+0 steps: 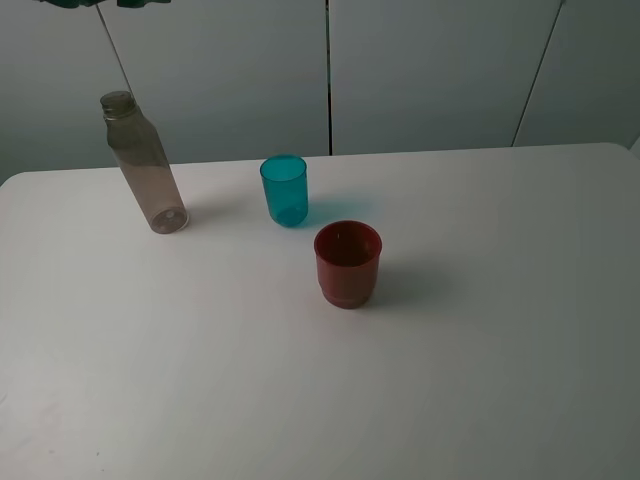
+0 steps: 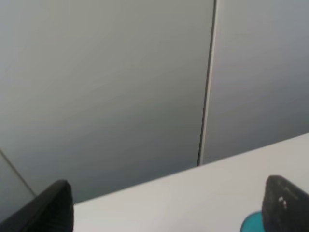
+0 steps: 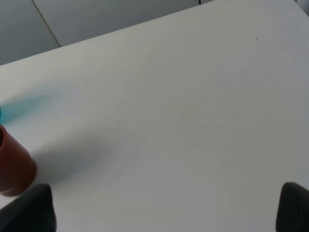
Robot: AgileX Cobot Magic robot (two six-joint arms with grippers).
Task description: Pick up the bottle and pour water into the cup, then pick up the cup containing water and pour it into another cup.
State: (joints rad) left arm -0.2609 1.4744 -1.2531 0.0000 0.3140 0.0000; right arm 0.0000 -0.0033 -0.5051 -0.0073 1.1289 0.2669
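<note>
Both grippers were inspected in their wrist views only; only dark parts of one showed at the top left edge of the high exterior frame. Left gripper (image 2: 166, 205) stood released, its two dark fingertips (image 2: 50, 208) set wide apart at the lower corners of the frame, with nothing between them. Right gripper (image 3: 166, 208) was likewise released, its dark fingertips (image 3: 31, 210) spread to the lower corners and holding nothing.

On the white table (image 1: 480, 350), the tall slim smoky-grey clear plastic bottle (image 1: 143, 165) stood upright in the upper left of the exterior frame, untouched. The small translucent teal-blue plastic tumbler (image 1: 285, 190) stood upright near the upper centre, well apart from the bottle. The wider opaque red-brown plastic cup (image 1: 348, 263) with a stepped base stood upright just below and to the right of the tumbler, near it but not touching.

A sliver of the tumbler (image 2: 251, 222) showed at the lower right edge of the left wrist frame, beside the fingertip there. The red-brown cup (image 3: 14, 166) sat at the lower left edge of the right wrist frame. Grey wall panels (image 1: 430, 70) stood behind the table.
</note>
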